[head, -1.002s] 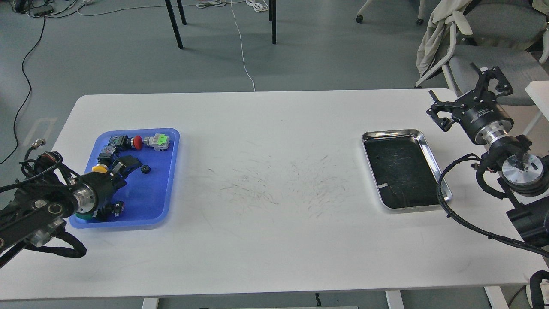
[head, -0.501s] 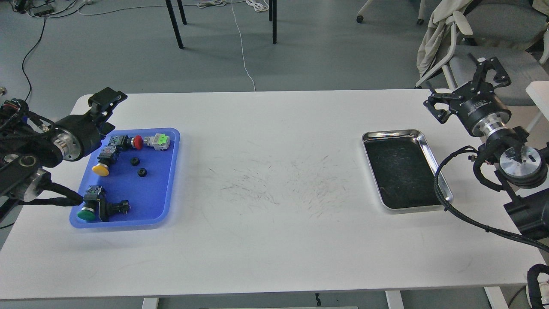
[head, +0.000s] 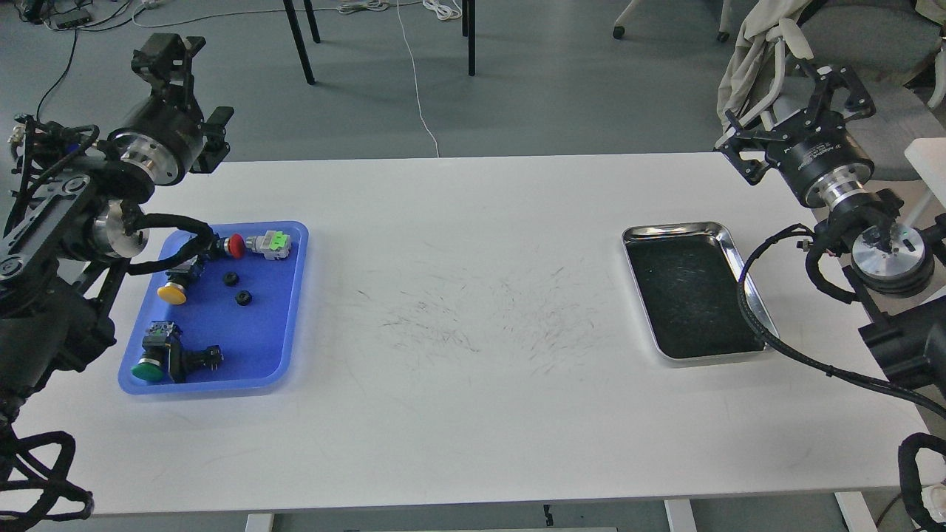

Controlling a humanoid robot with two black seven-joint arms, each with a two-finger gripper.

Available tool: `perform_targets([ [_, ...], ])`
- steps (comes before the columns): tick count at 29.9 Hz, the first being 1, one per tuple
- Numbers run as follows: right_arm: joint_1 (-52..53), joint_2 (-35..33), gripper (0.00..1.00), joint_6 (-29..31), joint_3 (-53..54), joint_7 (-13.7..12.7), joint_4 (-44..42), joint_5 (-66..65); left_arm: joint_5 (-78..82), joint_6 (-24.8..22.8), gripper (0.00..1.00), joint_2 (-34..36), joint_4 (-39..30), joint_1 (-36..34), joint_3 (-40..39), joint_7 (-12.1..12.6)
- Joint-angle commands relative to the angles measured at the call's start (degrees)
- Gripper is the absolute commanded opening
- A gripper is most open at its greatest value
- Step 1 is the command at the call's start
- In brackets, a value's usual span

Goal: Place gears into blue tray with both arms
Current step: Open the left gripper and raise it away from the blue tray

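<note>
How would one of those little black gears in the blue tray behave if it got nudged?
Each gear lies flat, so it would probably slide on the blue tray, not roll. It looks tiny, likely light. Tipped on edge, its round rim might roll.

White table [head: 473, 369] carries blue tray [head: 292, 295] and steel tray [head: 739, 258].

Illumination was bright, even and diffuse, soft shadows lay beneath the blue tray [head: 294, 295], steel tray [head: 746, 281] rim glinted, focus was sharp.
</note>
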Motion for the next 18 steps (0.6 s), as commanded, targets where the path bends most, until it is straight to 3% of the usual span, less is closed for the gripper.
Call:
perform_targets([
  [1, -0.2, 0.6, 1.00, 0.0, -0.2, 0.0, 1.0, 0.0, -8.8, -0.9, 0.97, -3.8, 2.9, 0.0, 0.5, -4.9],
  [3, -0.7, 0.8, 1.00, 0.0, -0.2, 0.0, 0.8, 0.0, -12.7, -1.1, 0.97, -4.5, 3.5, 0.4, 0.9, -7.5],
  [8, -1.7, 1.0, 1.00, -0.1, -0.2, 0.0, 0.6, 0.0, -15.8, -3.0, 0.97, -6.1, 8.0, 0.6, 2.1, -9.7],
  [18, -2.2, 0.9, 1.00, -0.1, -0.2, 0.0, 0.7, 0.0, -19.4, -4.5, 0.98, -6.2, 9.1, 0.6, 2.4, -9.8],
])
